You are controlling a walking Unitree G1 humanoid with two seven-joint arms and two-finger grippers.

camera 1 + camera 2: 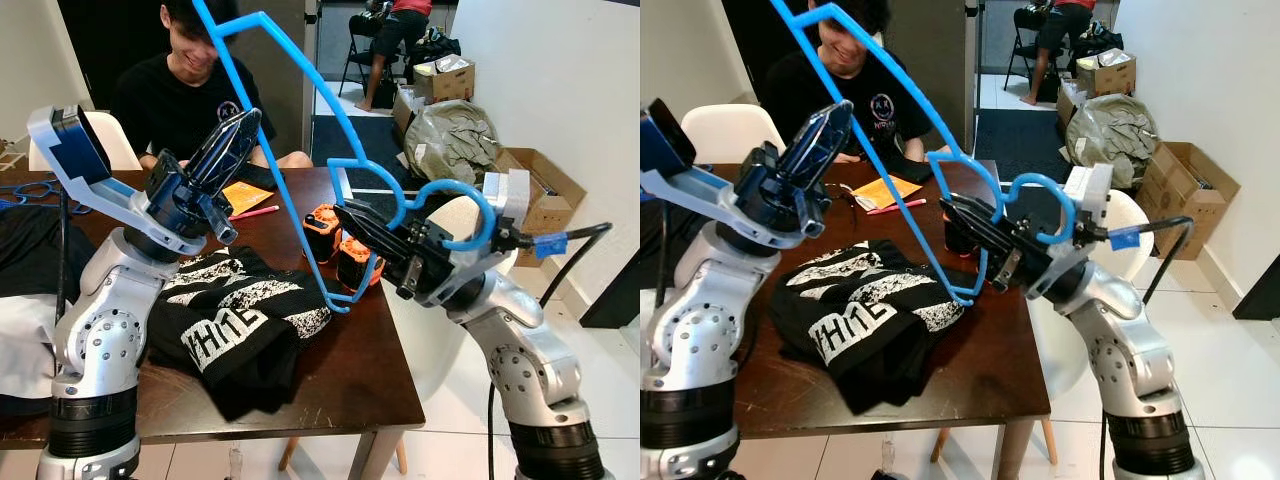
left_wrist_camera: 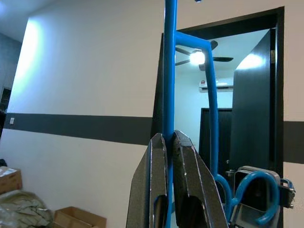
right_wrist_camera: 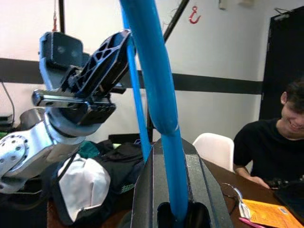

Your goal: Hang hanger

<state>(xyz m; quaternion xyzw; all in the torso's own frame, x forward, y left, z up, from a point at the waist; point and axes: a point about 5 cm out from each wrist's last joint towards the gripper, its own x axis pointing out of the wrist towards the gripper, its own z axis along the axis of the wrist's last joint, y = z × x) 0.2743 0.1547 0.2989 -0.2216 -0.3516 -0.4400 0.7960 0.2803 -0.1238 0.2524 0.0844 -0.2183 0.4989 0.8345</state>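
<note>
A blue plastic hanger (image 1: 290,205) is held in the air over the brown table (image 1: 360,370), tilted, with its hook (image 1: 455,195) curling over my right wrist. My left gripper (image 1: 248,120) is raised and shut on the hanger's long straight bar; the left wrist view shows the bar pinched between the fingers (image 2: 154,161). My right gripper (image 1: 347,211) is shut on the hanger's lower part near the hook, and the right wrist view has the blue bar (image 3: 159,104) running out from between the jaws. A black T-shirt (image 1: 235,320) with white print lies crumpled on the table below.
A person (image 1: 185,90) in black sits across the table, hands by an orange paper (image 1: 243,195) and a pink pen (image 1: 255,212). Two orange-and-black packs (image 1: 335,245) stand near the right gripper. Cardboard boxes (image 1: 540,185) and a bag line the right wall. White chairs flank the table.
</note>
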